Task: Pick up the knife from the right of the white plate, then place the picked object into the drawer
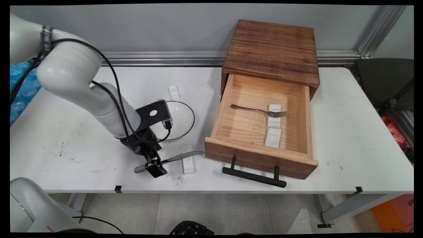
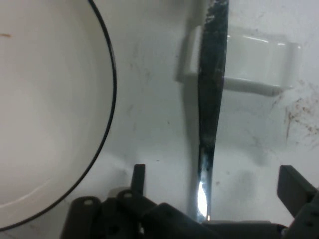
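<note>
**Two black fingers straddle the knife handle at the table's near edge**

Your black two-finger gripper [image 1: 155,167] is down at the white table [image 1: 347,132], over the handle end of a silver table knife [image 1: 172,159]. In the hand view the fingers [image 2: 294,191] stand apart, one on each side of the knife [image 2: 212,114], with a clear gap between the right finger and the metal. You have nothing clamped; whether the left finger touches the handle, you cannot tell from either view.

The knife lies flat on the table, its blade running away from the gripper toward the right in the main view, with the blade resting across a small white plastic block [image 1: 189,165]. That same block [image 2: 259,67] shows under the blade in the hand view.

Just behind the gripper sits a white round plate with a thin black rim [image 1: 181,120], partly hidden by the arm's wrist. A second small white block [image 1: 173,92] lies beyond the plate.

To the right, close to the knife's tip, a brown wooden box [image 1: 271,49] has its light wooden drawer [image 1: 261,155] pulled open, black bar handle [image 1: 253,177] toward you. Inside lies a silver fork [image 1: 259,110], tines resting on one of the white blocks [image 1: 273,132] there.
</note>
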You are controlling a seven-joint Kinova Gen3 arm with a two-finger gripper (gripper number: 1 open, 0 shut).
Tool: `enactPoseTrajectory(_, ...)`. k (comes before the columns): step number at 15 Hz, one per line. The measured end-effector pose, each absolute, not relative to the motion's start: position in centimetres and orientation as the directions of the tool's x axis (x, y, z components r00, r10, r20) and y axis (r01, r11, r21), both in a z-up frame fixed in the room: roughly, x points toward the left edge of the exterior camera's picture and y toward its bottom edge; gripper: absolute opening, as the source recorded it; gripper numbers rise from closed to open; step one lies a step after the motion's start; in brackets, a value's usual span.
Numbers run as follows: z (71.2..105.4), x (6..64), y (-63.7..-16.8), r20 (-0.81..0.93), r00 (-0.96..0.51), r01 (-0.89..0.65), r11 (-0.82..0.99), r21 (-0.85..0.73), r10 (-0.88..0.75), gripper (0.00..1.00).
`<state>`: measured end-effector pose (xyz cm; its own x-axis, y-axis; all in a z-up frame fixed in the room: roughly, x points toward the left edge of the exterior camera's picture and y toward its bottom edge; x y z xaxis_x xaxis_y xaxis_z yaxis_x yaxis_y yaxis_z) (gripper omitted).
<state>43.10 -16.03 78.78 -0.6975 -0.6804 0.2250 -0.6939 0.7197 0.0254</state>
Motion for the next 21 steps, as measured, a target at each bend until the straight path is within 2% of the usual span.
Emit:
enactPoseTrajectory(1,78.8,43.0,-16.0,0.225,-0.696,-0.696,0.718,0.022,-0.682,1.00)
enactPoseTrajectory(2,78.7,43.0,-16.1,0.224,-0.696,-0.697,0.717,0.020,-0.682,0.00)
enactPoseTrajectory(15,78.5,42.9,-16.4,0.216,-0.694,-0.701,0.713,0.014,-0.687,0.00)
enactPoseTrajectory(21,79.7,43.5,-16.3,0.207,-0.709,-0.687,0.726,0.010,-0.674,0.00)
